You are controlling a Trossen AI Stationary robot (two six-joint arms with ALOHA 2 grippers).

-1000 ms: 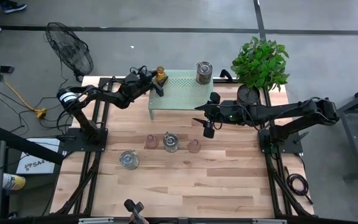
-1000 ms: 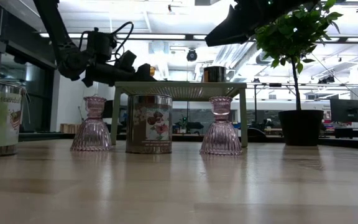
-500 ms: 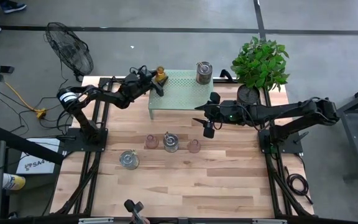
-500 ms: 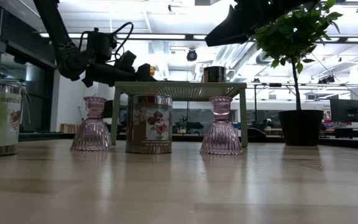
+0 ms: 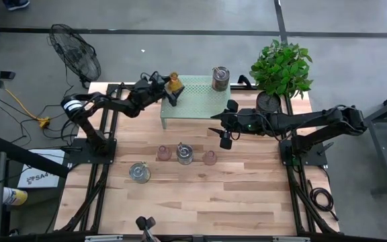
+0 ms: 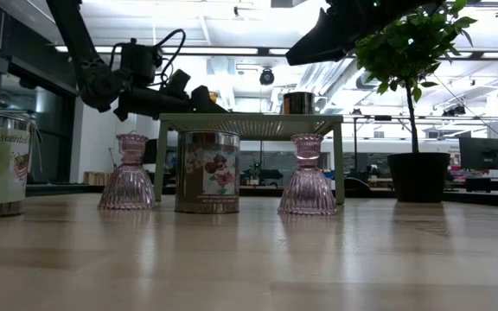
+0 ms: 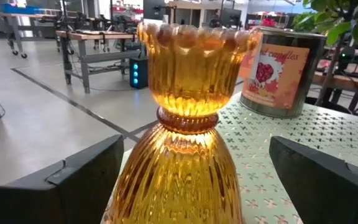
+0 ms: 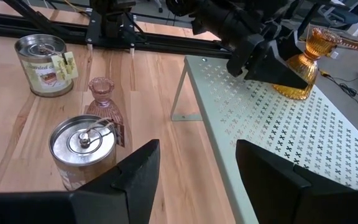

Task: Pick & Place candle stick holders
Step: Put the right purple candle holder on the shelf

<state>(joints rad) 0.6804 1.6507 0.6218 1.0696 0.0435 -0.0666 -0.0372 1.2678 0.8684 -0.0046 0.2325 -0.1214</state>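
Left claw [image 5: 171, 89]: stood spread wide at the far-left corner of the pale green perforated metal stand [image 5: 203, 102], gripping nothing; one dark finger [image 7: 73, 180] sat to each side of the holder with a clear gap.
Amber holder: the ribbed amber-orange glass candle stick holder [image 7: 188, 124] stood upright on the stand's corner, directly between the left claw's fingers and free of both; its long axis ran straight up, cup at the top, flared foot below.
Move judged next: from where I stood, the placing looked done, so that arm needed to draw straight back, away from the glass, without brushing it.
Right claw [image 5: 225, 138]: hung over the wooden desk [image 5: 200, 195] just in front of the stand, fingers partly apart, carrying nothing.
Nearer arm: the right claw was the closer one to the row still on the desk, namely a pale pink ribbed glass holder [image 5: 163, 153], a squat silvery metal tin with a ring lid [image 5: 184, 154] and a second pale pink glass holder [image 5: 209, 158], all below and ahead of it.
Others: a further silvery tin [image 5: 140, 172] stood farther out on the desk; a third silvery tin [image 5: 220, 78] stood on the stand's far side, beyond the amber glass.
Writing: that far tin's orange label read "candles" in script beside a red heart; the other labels were too small to read.
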